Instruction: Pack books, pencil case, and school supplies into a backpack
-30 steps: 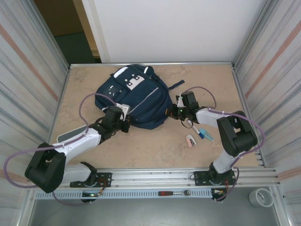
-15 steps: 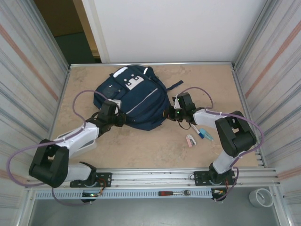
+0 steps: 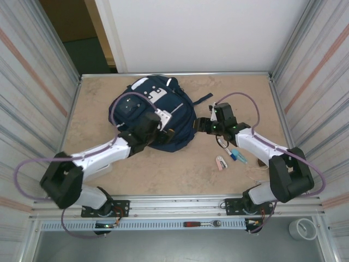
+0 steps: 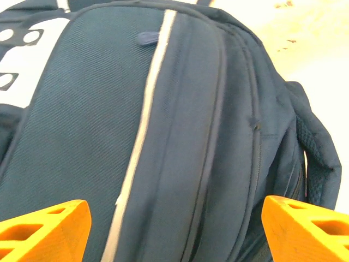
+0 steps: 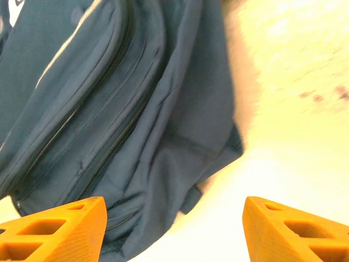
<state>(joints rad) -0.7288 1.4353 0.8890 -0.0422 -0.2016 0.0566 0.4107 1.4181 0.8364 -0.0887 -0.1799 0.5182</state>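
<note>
The navy backpack [image 3: 143, 103] lies on the table at the back left, zips shut as far as I can see. My left gripper [image 3: 166, 132] hovers over its near right part, jaws open; in the left wrist view the orange fingertips [image 4: 43, 229] stand wide apart above the backpack [image 4: 163, 136] and its white stripe. My right gripper [image 3: 200, 124] is open beside the bag's right edge, with its fingertips [image 5: 52, 229] straddling the backpack [image 5: 136, 120] corner and bare table. School supplies lie to the right: a pink-white piece [image 3: 220, 162], a light-blue piece [image 3: 238, 156]. Books and pencil case are out of view.
Corrugated metal walls [image 3: 32, 109] close in on both sides, and a white wall [image 3: 207, 33] stands behind. A ratchet tool [image 3: 200, 224] lies on the front rail and a tape roll [image 3: 302, 229] sits at the near right corner.
Both grippers have gone from shut to open. The left arm swung right, over the backpack's near edge. The right arm straightened, and its elbow moved right.
</note>
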